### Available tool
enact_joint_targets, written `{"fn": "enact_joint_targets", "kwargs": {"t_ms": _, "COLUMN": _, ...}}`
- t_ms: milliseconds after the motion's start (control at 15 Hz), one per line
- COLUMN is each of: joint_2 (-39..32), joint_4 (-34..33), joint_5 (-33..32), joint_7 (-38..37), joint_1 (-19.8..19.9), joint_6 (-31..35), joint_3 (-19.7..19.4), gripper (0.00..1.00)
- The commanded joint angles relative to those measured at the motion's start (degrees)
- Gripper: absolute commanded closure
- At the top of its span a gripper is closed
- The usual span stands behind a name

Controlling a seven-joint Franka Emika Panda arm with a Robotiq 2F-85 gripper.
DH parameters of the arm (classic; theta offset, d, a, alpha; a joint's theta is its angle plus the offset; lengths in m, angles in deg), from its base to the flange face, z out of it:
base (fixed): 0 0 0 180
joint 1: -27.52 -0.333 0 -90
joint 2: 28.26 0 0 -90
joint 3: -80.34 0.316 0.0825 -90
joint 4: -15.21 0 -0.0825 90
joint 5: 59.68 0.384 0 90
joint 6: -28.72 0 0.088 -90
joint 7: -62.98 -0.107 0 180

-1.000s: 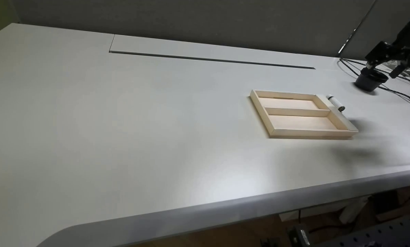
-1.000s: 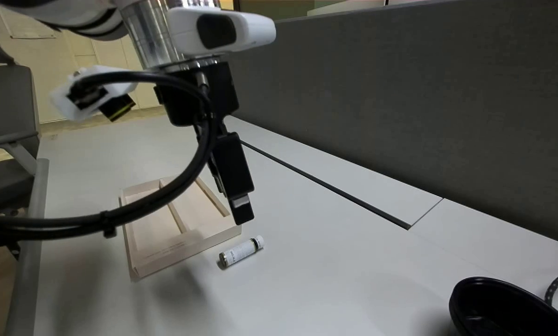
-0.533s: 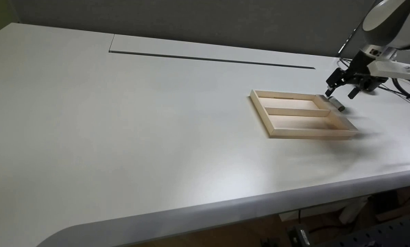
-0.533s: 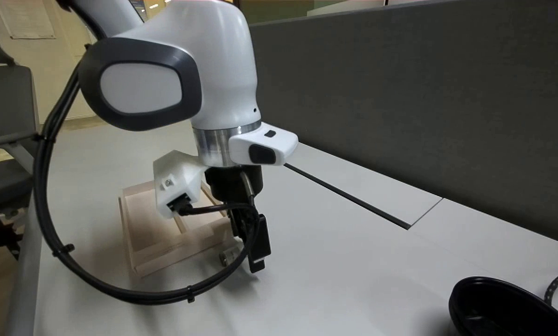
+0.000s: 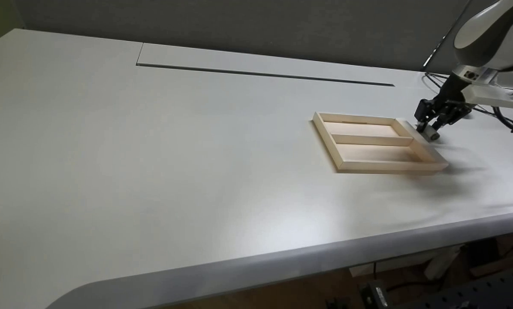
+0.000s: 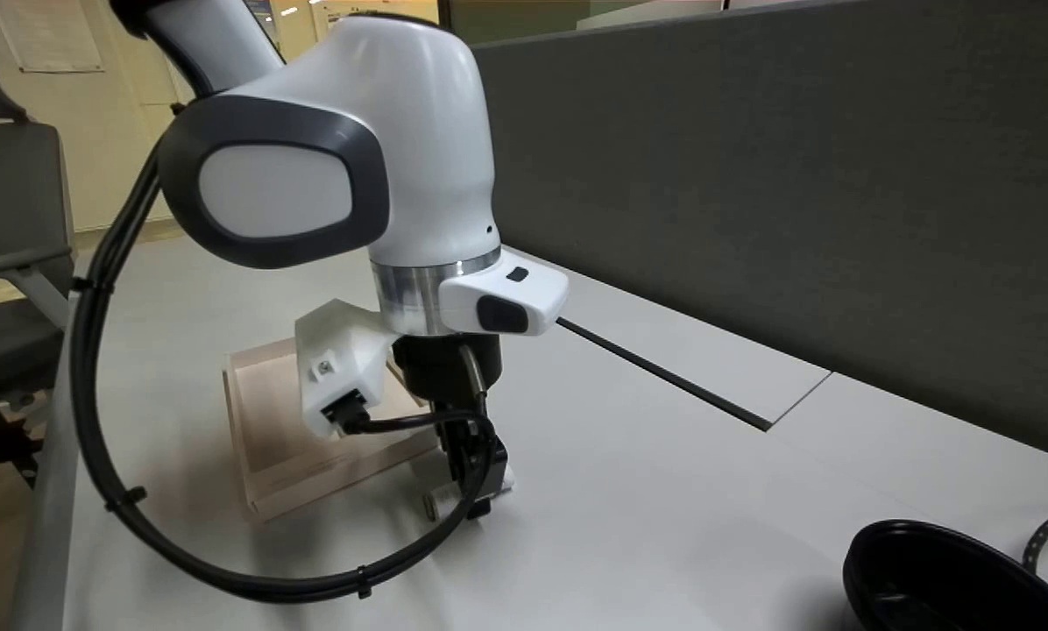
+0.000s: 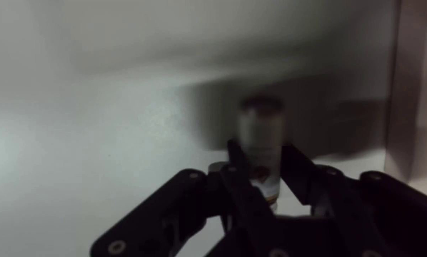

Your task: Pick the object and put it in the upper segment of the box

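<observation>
The object is a small cylindrical bottle with a pale label [image 7: 265, 171], dark at one end. It lies across my gripper [image 7: 260, 148], with black fingers [image 7: 236, 157] pressed against both its sides. In an exterior view the bottle [image 5: 431, 134] sticks out below the fingertips, low over the table, just beside the box's wide rim; whether it touches the table I cannot tell. The light wooden box [image 5: 370, 140] lies flat, split by a crossbar. The upper segment [image 5: 361, 129] appears to be the compartment at the back there. Arm and cable partly cover the box [image 6: 265, 501] from the opposite side.
A black round tub [image 6: 953, 578] stands on the table away from the box. Thin cables [image 5: 437, 79] run along the table's back right. A grey partition [image 5: 239, 34] closes off the back, and the front edge [image 5: 325, 253] drops away. The arm's own cable [image 6: 226, 570] hangs in a loop.
The arm has come down to the bottle, which lay free a second ago. Its jaws have gone from wide apart to closed around it, and the bottle has shifted slightly.
</observation>
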Motion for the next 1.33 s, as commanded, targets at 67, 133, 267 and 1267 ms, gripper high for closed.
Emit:
{"fn": "enact_joint_targets", "kwargs": {"t_ms": 67, "joint_2": 2.57, "joint_4": 0.05, "joint_5": 0.01, "joint_7": 1.57, "joint_1": 0.84, "joint_6": 0.22, "joint_3": 2.20, "gripper": 0.94}}
{"fn": "enact_joint_targets", "kwargs": {"t_ms": 133, "joint_2": 3.31, "joint_4": 0.33, "joint_5": -0.22, "joint_7": 1.73, "joint_1": 0.44, "joint_6": 0.14, "joint_3": 2.38, "gripper": 0.93}}
{"fn": "enact_joint_targets", "kwargs": {"t_ms": 267, "joint_2": 6.88, "joint_4": 1.36, "joint_5": 0.15, "joint_7": 4.09, "joint_1": 0.58, "joint_6": -0.32, "joint_3": 5.10, "gripper": 0.93}}
{"fn": "enact_joint_targets", "kwargs": {"t_ms": 1267, "joint_2": 13.98, "joint_4": 15.74, "joint_5": -5.38, "joint_7": 11.11, "joint_1": -6.84, "joint_6": 7.30, "joint_3": 9.47, "gripper": 0.00}}
